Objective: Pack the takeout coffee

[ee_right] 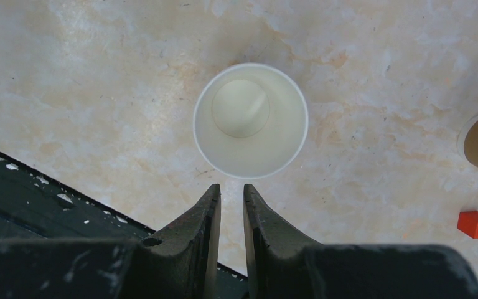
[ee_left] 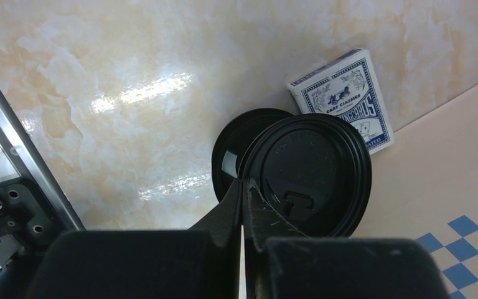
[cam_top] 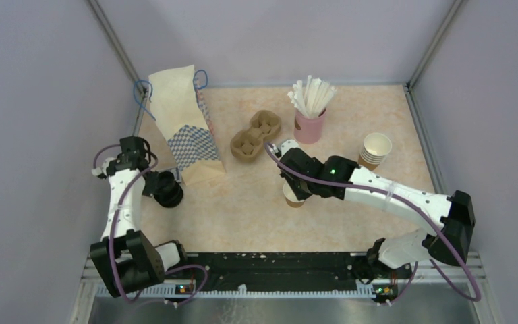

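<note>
- Top view: I am seeing the kraft cup (cam_top: 293, 197) standing lidless on the tabletop (cam_top: 243, 216) under the right wrist, with the left jaws hanging by the paper bag (cam_top: 189, 128).
- Left wrist: the left jaws are clenching the near rim of a black lid (ee_left: 311, 168), which is lying skewed over another lid (ee_left: 229, 152).
- Right wrist: the right jaws are standing a slit apart, grasping nothing; the kraft cup's open mouth is lying just beyond them.

Tabletop (cam_top: 243, 209) is marbled in cream and tan. Far left, the paper bag (cam_top: 182, 115) is printed cream with blue-and-white checks. Lid (ee_left: 308, 174): glossy black. Card box (ee_left: 345, 99): blue on white. Cup (ee_right: 250, 120): brown outside, white inside. Straw holder (cam_top: 309, 127): pink; straws (cam_top: 312, 94) white. Block (ee_right: 475, 224): red.
</note>
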Tool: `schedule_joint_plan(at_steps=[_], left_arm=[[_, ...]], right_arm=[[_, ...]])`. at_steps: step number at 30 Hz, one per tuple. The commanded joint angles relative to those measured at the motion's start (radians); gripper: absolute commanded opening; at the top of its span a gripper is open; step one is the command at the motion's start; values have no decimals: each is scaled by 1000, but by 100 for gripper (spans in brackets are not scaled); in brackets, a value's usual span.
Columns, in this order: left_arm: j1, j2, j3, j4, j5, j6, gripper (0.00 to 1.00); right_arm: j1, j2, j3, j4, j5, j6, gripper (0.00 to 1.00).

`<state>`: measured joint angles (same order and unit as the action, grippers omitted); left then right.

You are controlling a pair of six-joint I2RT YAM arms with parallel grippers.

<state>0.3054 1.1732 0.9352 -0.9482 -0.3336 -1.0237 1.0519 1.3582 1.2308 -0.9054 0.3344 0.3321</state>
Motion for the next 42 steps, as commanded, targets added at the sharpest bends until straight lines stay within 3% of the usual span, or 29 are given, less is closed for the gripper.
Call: schedule_joint_plan(at_steps=[1, 6, 8, 9, 10, 17, 25, 28, 31, 34, 42], left_arm=[[6, -17, 31, -34, -13, -12, 0], [6, -20, -27, -11, 1, 7, 0], [6, -16, -55, 1, 12, 14, 14], [6, -11, -66, 18, 20, 21, 12], [6, -6, -77, 29, 25, 28, 0], [6, -11, -71, 15, -20, -2, 0], [6, -68, 39, -66, 12, -11, 0], [7, -113, -12, 28, 34, 32, 0], [9, -99, 38, -35, 79, 21, 0], [9, -140, -28, 51, 94, 97, 0], [10, -285, -23, -40, 142, 164, 0]], right_arm=[[11, 1, 28, 12, -2, -12, 20], [11, 0, 27, 11, -1, -10, 20], [11, 1, 28, 10, -3, -12, 20], [12, 2, 28, 12, -3, -13, 20], [11, 2, 28, 14, -4, -12, 20], [12, 3, 30, 12, -4, -14, 20], [11, 13, 31, 14, -10, -14, 19], [12, 14, 30, 18, -8, -15, 20], [11, 18, 33, 19, -11, -16, 19], [12, 19, 36, 16, -12, -16, 19], [11, 33, 29, 131, -12, 56, 21]])
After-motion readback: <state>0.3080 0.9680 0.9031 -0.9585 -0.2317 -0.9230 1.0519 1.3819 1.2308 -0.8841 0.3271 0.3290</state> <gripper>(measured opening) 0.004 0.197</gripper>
